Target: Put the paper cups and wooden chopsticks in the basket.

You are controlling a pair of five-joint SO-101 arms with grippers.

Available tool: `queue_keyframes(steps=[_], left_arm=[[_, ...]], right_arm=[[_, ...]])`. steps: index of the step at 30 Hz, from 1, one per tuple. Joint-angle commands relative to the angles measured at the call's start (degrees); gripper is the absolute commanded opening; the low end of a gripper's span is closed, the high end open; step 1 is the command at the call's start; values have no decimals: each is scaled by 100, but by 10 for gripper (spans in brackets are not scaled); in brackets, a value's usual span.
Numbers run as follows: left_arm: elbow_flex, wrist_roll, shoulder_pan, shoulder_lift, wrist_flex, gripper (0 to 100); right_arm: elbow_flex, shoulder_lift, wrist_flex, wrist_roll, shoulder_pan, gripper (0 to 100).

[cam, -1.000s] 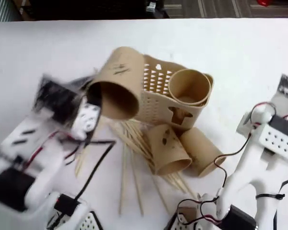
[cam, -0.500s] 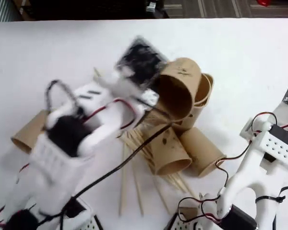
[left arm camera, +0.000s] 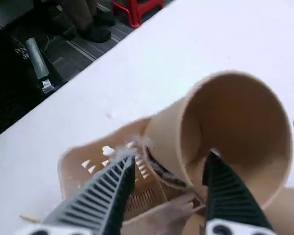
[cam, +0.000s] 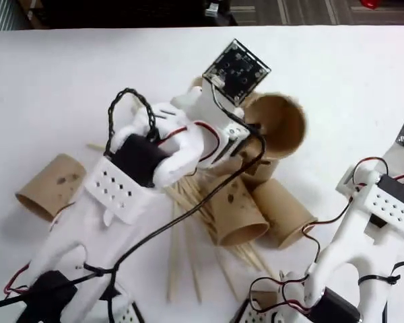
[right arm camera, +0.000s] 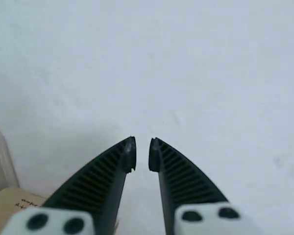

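My left gripper (left arm camera: 171,157) is clenched on a paper cup (cam: 281,122) over the basket (left arm camera: 83,169), upper centre; right gripper (right arm camera: 140,154) nearly closed, empty

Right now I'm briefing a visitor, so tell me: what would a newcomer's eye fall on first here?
The left gripper, stretched over mid-table, holds a paper cup by its rim above the basket. Nearer the arms' bases, two more cups lie on their sides amid scattered wooden chopsticks; another cup lies apart on the left arm's side.
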Motion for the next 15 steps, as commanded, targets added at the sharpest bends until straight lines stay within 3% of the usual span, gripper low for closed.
queue_keyframes(steps=[1, 15], left_arm=[[-211, 149, -453, 13, -862, 248], [-229, 387, -1033, 558, -1697, 248]], right_arm=[[-44, -180, -66, 0, 40, 57], [-44, -180, -66, 0, -22, 57]])
